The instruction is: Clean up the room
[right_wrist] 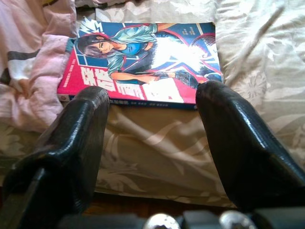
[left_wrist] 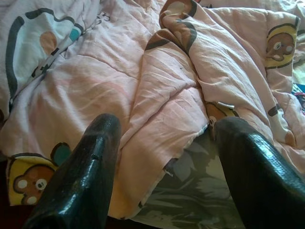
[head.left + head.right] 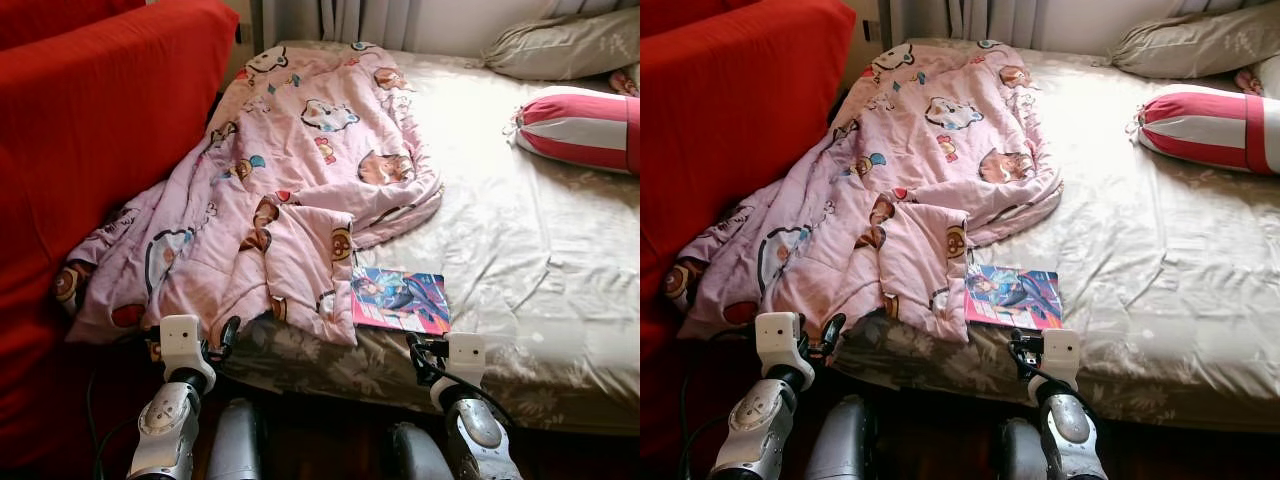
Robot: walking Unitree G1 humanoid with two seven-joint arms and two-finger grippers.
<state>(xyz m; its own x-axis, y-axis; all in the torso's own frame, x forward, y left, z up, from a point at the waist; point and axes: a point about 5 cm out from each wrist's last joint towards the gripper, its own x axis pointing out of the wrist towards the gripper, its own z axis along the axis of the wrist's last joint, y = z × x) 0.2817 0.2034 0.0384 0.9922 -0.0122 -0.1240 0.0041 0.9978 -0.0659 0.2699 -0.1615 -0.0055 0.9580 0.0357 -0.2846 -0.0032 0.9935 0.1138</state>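
The robot is standing at the bed's point(image 3: 560, 330) near edge. Its right gripper point(image 1: 152, 102), fingers spread, is lining up on the comic book point(image 3: 400, 299) lying by the rumpled pink quilt point(image 3: 290, 190). The left gripper point(image 2: 167, 143), also spread wide, is hovering over the quilt's overhanging hem, likely readying a pull.

Two silver arms rise from the bottom of the frame, each capped by a white boxy wrist block. The left gripper point(image 3: 228, 335) and right gripper point(image 3: 413, 350) carry glossy black fingers point(image 2: 81, 181), with black cables looping beside both wrists.
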